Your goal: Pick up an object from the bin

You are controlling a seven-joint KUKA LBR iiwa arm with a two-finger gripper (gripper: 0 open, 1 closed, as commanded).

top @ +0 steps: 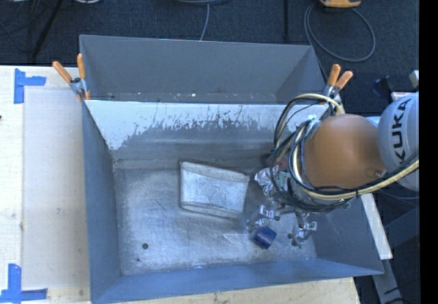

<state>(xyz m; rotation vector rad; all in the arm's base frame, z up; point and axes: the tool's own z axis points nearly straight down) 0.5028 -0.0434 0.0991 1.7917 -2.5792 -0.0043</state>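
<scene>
My gripper [285, 223] is low in the bin's front right part, with its two metal fingers spread apart and open. A small dark blue block [262, 237] lies on the bin floor just to the front right of the left fingertip [268, 213], close to it and between the fingers. A flat silvery-grey rectangular slab [212, 190] lies in the middle of the bin, its right edge a short way left of the gripper.
The arm's orange dome and its looped cables hang over the bin's right side and hide the floor beneath them. The sloping right wall is close behind the gripper. A small dark speck marks the floor at the front left.
</scene>
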